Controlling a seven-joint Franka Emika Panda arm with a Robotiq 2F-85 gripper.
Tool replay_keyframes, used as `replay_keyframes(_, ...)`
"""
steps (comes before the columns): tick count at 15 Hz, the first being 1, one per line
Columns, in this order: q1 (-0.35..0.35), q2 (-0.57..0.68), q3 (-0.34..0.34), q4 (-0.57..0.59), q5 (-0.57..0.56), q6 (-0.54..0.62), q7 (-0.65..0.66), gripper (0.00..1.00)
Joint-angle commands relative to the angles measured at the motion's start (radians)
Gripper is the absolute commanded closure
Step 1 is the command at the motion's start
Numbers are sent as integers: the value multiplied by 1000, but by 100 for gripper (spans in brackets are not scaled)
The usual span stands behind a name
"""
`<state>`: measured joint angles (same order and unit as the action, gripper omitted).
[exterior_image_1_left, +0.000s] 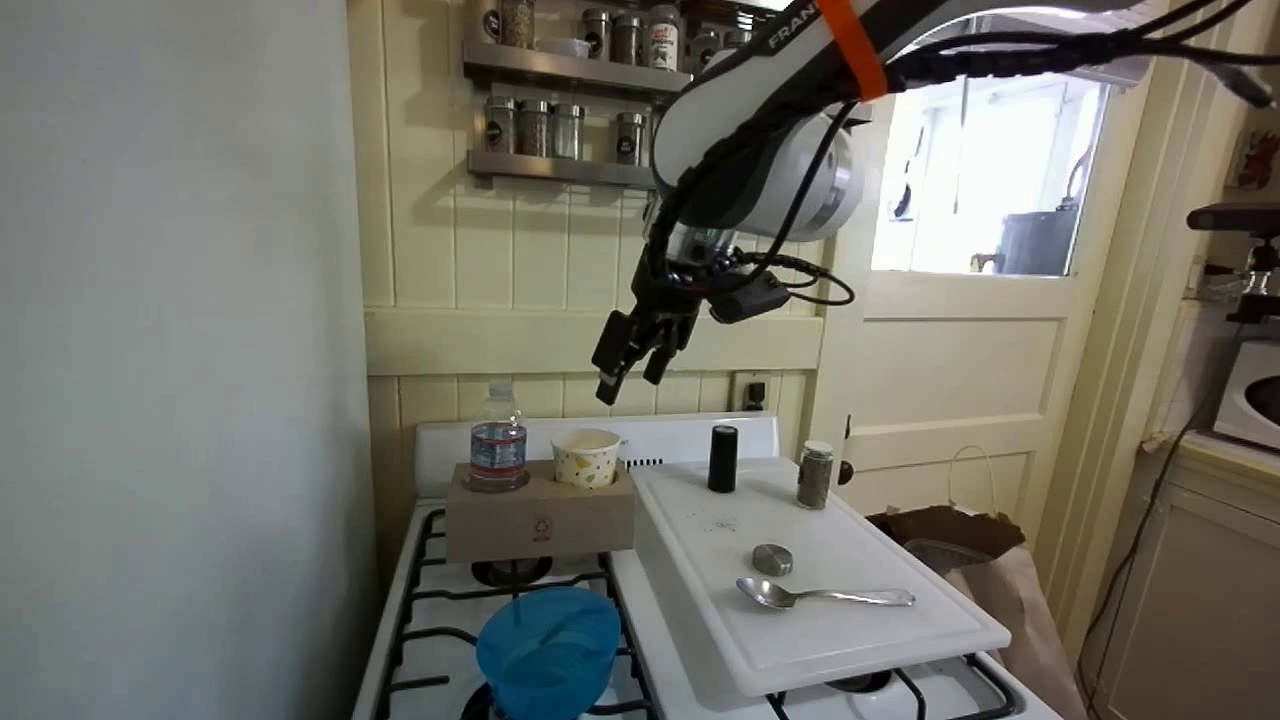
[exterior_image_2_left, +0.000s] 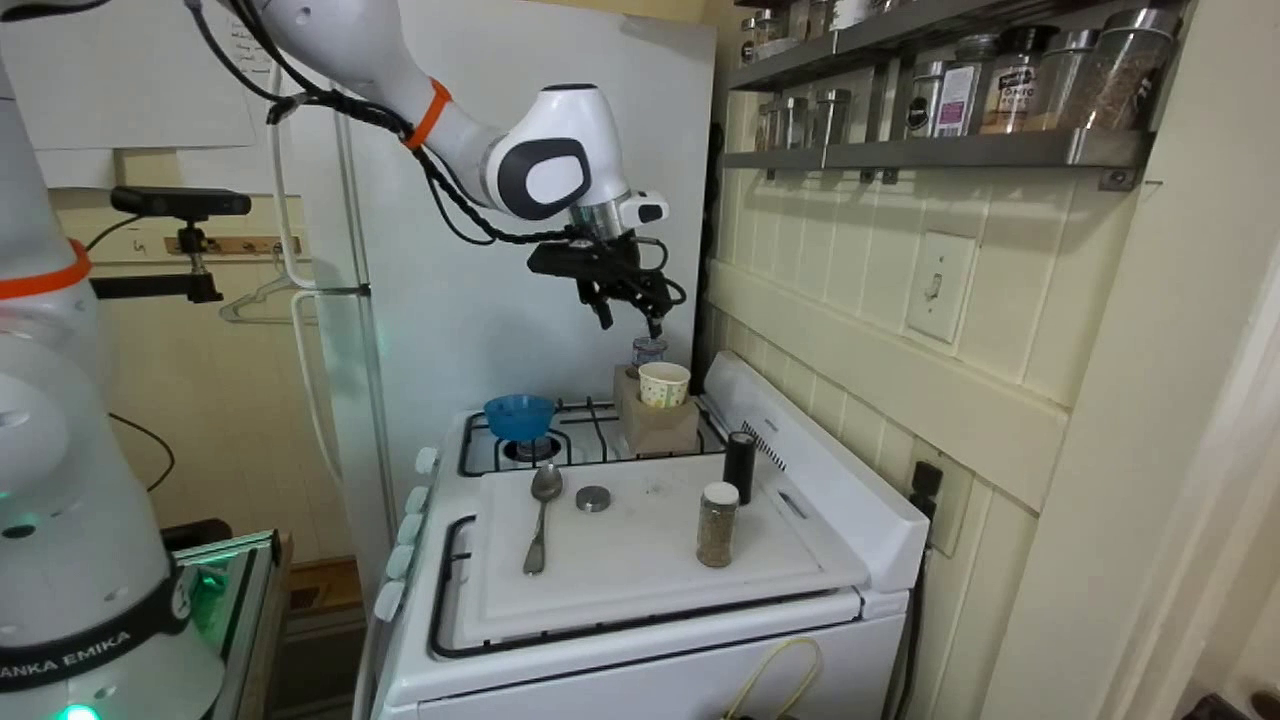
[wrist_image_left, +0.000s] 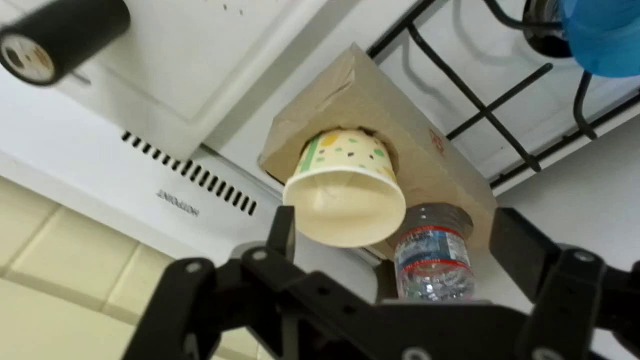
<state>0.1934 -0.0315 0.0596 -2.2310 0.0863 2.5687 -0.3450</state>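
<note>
My gripper hangs tilted in the air over the back of the stove, with nothing between its fingers. In the wrist view the black fingers stand wide apart. Closest below are a patterned paper cup and a clear plastic bottle with a red and blue label. Both stand upright in holes of a brown cardboard box on the stove. The cup looks empty inside in the wrist view. Part of the bottle is hidden behind the gripper's body there. No contact with cup or bottle shows.
A white board on the stove bears a spoon, a metal lid, a black cylinder and a spice jar. A blue bowl stands on a burner. Spice shelves project from the wall.
</note>
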Motion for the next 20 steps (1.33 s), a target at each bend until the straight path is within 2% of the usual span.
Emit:
replay_keyframes(1, -2, 80, 45, 61, 217, 71, -268, 0)
replay_keyframes(3, -28, 91, 71, 75, 360, 21, -409, 0)
replay_keyframes(4, -25, 72, 71, 54, 248, 53, -286, 0)
replay_keyframes(8, -33, 78, 79, 59, 259, 54, -298, 0)
replay_keyframes(10, -39, 117, 90, 70, 319, 59, -387, 0)
replay_keyframes(11, -41, 139, 89, 67, 284, 87, -370, 0)
replay_keyframes(14, -57, 196, 108, 72, 293, 134, -414, 0)
replay_keyframes(18, -86, 251, 125, 76, 240, 191, -382, 0)
replay_keyframes(19, -91, 264, 131, 80, 230, 199, -375, 6)
replay_keyframes(20, -98, 275, 140, 86, 227, 208, -375, 26)
